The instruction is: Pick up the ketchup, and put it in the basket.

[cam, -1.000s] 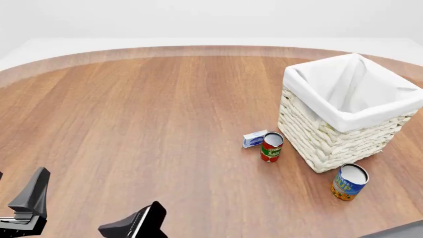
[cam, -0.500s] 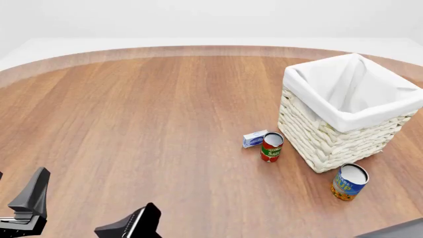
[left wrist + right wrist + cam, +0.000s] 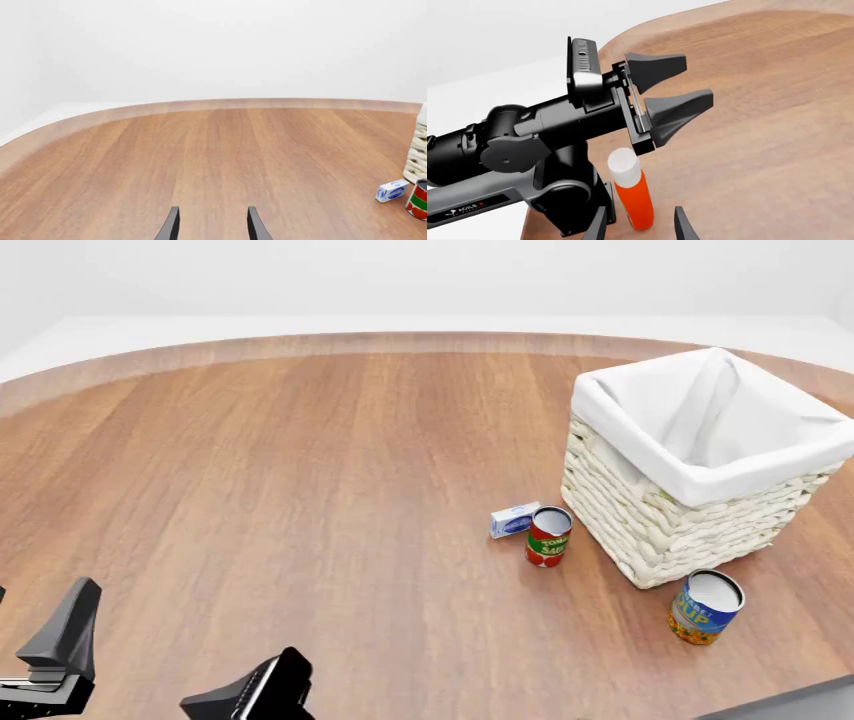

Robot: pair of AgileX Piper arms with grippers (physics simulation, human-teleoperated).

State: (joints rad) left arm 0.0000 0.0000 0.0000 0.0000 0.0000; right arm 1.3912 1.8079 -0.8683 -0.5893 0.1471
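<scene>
a: right gripper (image 3: pixel 636 226) first. its two fingers stand apart with nothing clamped, and the ketchup (image 3: pixel 630 191) stands upright just ahead of the gap, white cap up, near the table's edge.

b: so it's lined up to take the bottle?

a: that's my reading. the gap faces the bottle's lower body, which suits a side grasp on something tall and narrow. whether the fingertips touch it already, i can't tell.

b: and the left gripper (image 3: pixel 212 225)?

a: fingers apart as well, empty, pointing out across bare wood. in the right wrist view the left arm (image 3: pixel 560 125) reaches across just above the bottle, so the two arms are crowded there. i'd guess a lift has to mind that arm.

b: where's the ketchup in the front view?

a: it doesn't show there. only the grippers show, one low in the left corner and one near the bottom centre, plus a sliver of dark at the lower right edge.

b: and the basket (image 3: pixel 701 472)?

a: far right side of the table (image 3: pixel 294 470), well away from the bottle, mouth open and lined in white cloth. a red and green can (image 3: pixel 547 536) and a small blue box (image 3: pixel 514 519) sit just beside its wall, and a blue can (image 3: pixel 703 607) stands nearer its corner. the carry likely has to go over them.
</scene>
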